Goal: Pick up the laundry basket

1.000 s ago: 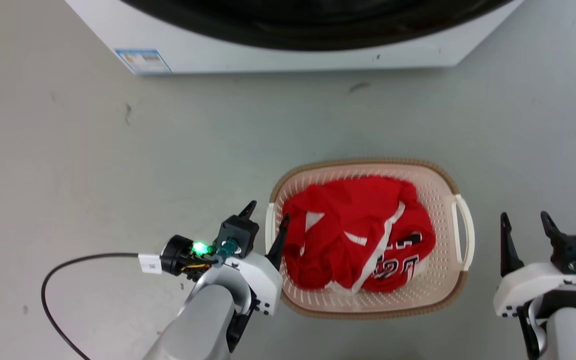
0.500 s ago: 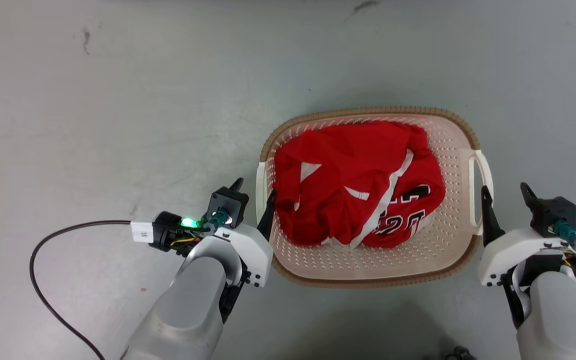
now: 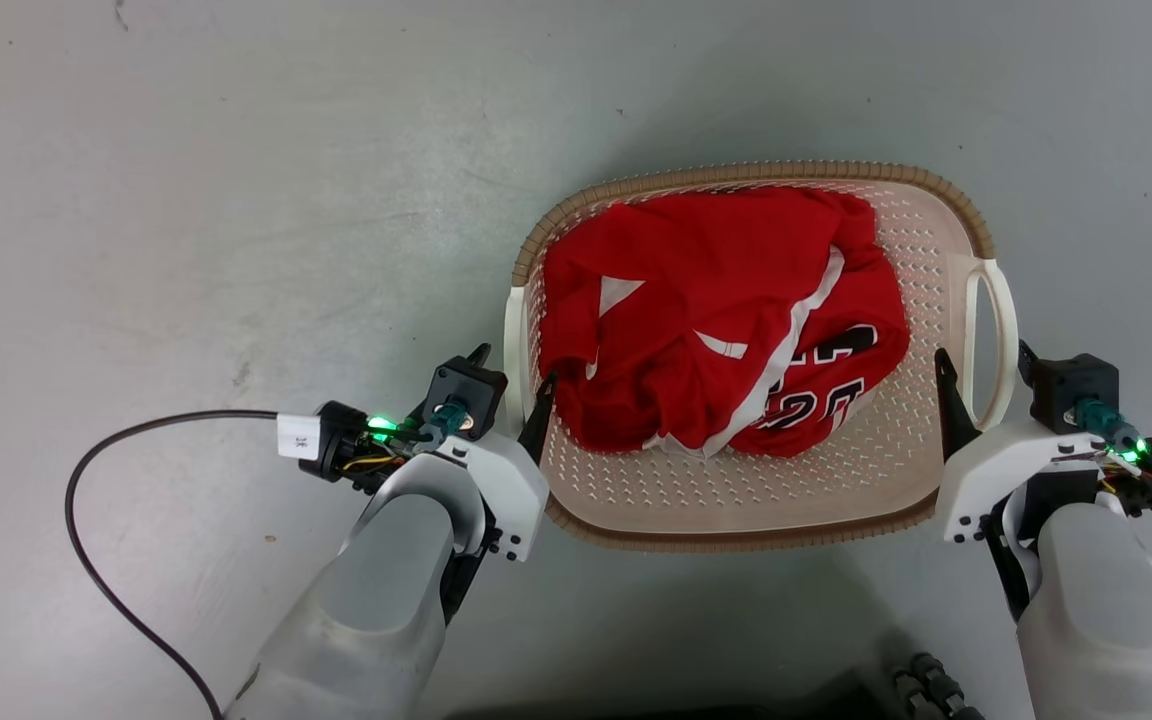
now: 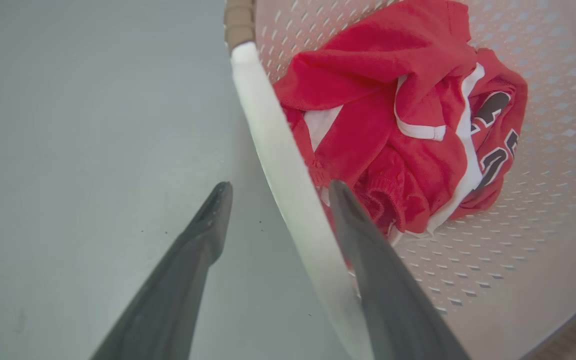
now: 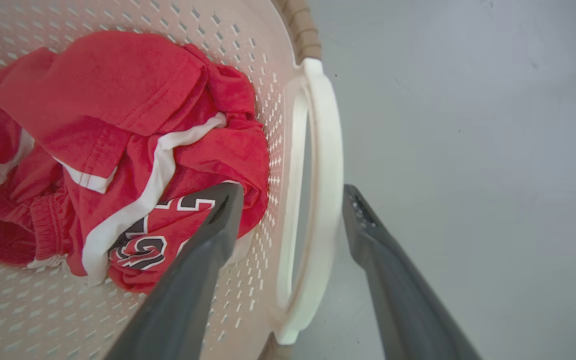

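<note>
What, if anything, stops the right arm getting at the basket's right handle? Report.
Likely nothing, so yes: the open right end effector straddles the right handle of the laundry basket, jaws either side.

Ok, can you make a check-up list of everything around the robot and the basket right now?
Surface: grey floor, a few dark scuffs.
Job's things: laundry basket stands on the floor, with a crumpled red garment inside.
Clutter: nothing seen.
Grippers: left pincer open, straddling the left handle, one finger inside the basket, one outside; right pincer open, straddling the right handle the same way. Neither handle is clamped yet.
Cables: black cable loops over the floor from the left wrist, with a white tag.
Surroundings: a dark ribbed part at the bottom edge; cannot tell what it is.
</note>
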Motion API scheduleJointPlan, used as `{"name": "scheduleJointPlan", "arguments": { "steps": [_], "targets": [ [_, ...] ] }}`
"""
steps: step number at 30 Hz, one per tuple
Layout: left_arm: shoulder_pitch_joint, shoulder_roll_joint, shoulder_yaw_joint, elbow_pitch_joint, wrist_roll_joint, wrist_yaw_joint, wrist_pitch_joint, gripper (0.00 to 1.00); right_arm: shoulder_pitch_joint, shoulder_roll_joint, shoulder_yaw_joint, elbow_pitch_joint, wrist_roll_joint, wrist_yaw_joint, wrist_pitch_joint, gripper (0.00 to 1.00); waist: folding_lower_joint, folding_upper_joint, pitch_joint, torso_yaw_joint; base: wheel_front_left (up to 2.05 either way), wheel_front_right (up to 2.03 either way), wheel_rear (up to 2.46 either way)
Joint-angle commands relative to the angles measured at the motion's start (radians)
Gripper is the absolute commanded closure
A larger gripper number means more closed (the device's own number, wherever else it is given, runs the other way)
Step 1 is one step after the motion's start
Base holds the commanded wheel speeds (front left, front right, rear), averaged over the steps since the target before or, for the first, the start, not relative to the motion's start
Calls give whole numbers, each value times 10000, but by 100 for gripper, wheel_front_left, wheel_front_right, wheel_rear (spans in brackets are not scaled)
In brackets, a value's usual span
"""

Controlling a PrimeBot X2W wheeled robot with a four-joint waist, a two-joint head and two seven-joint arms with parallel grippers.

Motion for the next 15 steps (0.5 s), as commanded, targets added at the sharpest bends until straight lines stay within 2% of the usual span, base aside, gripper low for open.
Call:
{"name": "scheduleJointPlan", "arguments": {
  "steps": [1,13,14,15],
  "targets": [
    [-201,9,-69,100,-12,38,-26,0,-208,2,-32,111,-78,-7,-20,0,-1,0,86,0,0,0,0],
    [-646,38,-385,711,-192,123,-17,0,-947,4,-267,802,-262,-7,-20,0,-1,0,643,-3,0,0,0],
    [-662,40,-401,770,-231,123,-17,0,-970,2,-279,856,-243,-7,-20,18,-1,0,660,-9,0,0,0],
    [-700,40,-451,822,-232,80,-15,0,-1010,2,-291,900,-236,-7,-20,74,-1,0,676,-14,0,0,0]
  ]
}}
